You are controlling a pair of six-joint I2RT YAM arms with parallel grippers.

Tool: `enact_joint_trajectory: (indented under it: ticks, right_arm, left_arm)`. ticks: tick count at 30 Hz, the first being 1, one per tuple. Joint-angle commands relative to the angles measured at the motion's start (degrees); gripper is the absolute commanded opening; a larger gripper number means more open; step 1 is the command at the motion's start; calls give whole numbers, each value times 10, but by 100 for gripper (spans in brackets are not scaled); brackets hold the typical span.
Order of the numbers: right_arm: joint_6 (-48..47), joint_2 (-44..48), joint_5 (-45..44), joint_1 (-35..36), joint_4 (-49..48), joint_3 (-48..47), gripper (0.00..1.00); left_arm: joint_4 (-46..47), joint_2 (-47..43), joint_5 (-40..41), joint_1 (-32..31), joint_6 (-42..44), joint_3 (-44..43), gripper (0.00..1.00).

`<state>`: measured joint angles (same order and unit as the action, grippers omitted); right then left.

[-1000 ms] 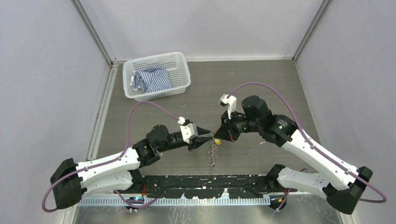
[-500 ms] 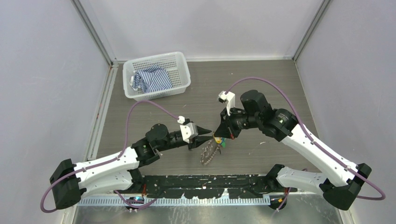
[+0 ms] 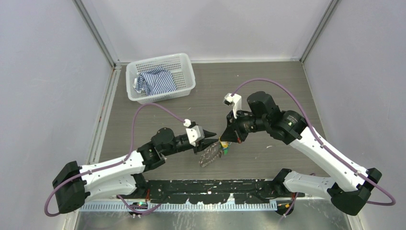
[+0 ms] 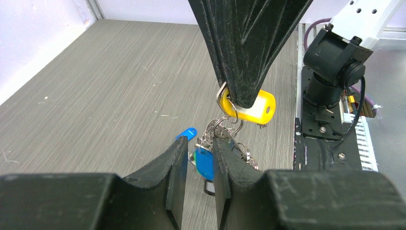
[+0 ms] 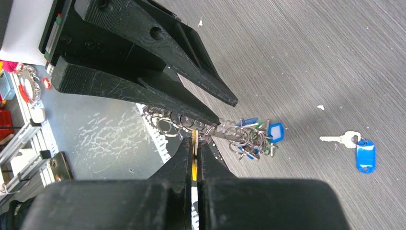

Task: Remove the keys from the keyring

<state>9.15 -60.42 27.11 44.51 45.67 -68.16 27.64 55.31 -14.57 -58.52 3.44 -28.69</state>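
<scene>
The keyring (image 4: 225, 128), fringed with small keys (image 5: 249, 139) and blue, green and white tags, hangs between my two grippers well above the table; it also shows in the top view (image 3: 210, 155). My right gripper (image 5: 195, 143) is shut on a key with a yellow tag (image 4: 253, 108) that is still linked to the ring. My left gripper (image 4: 198, 143) is part open, its tips at the ring, with a blue tag (image 4: 205, 164) showing in the gap. In the right wrist view the left gripper (image 5: 226, 111) lies along the ring's edge.
One loose key with a blue tag (image 5: 356, 149) lies on the wood-grain table to the right. A white mesh basket (image 3: 160, 76) holding striped cloth stands at the back left. The black base rail (image 3: 215, 187) runs along the near edge.
The hanging key bunch has swung from straight down to slanting left under the left gripper. The right gripper has shifted slightly left and the left gripper has closed in on the ring.
</scene>
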Motion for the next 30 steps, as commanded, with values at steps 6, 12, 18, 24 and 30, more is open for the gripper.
enact_joint_trajectory:
  ticks: [6,12,18,24,30]
  right_arm:
    - [-3,2,19,0,-18,-38,1]
    - [-7,1,12,0,-10,-40,1]
    - [-11,-1,11,0,-5,-39,1]
    - [-13,-1,12,1,-6,-42,1]
    - [-13,-3,21,0,-3,-44,1]
  left_arm:
    - [79,-3,-22,0,-15,13,28]
    - [106,7,-47,0,-31,17,30]
    - [108,7,-48,1,-31,19,30]
    - [112,23,-54,0,-47,17,29]
    - [129,39,-53,0,-48,19,28]
